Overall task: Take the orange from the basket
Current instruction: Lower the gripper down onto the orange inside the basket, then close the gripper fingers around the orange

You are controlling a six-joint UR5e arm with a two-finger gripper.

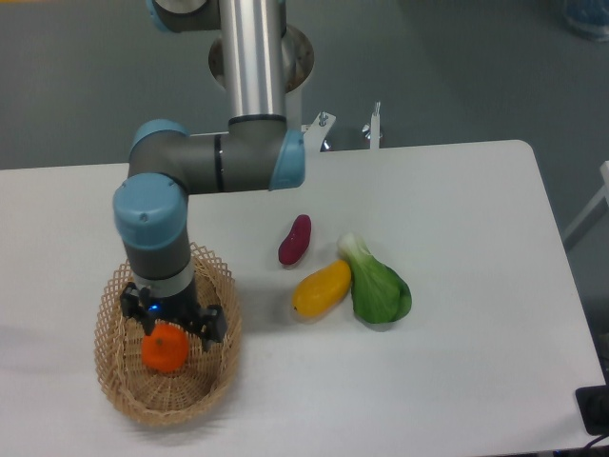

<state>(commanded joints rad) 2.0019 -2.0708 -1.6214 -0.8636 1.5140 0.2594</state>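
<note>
The orange [164,351] lies in the round wicker basket [124,395] at the front left of the table. My gripper [171,318] hangs straight down over the basket, just above the orange's far side, partly covering its top. Its black fingers [213,325] are spread to either side of the fruit, so it is open, with nothing gripped. The fingertips themselves are visible below the wrist.
A purple sweet potato [295,240], a yellow-orange mango-like fruit [322,288] and a green leafy vegetable [379,288] lie on the white table right of the basket. The table's front edge runs close below the basket.
</note>
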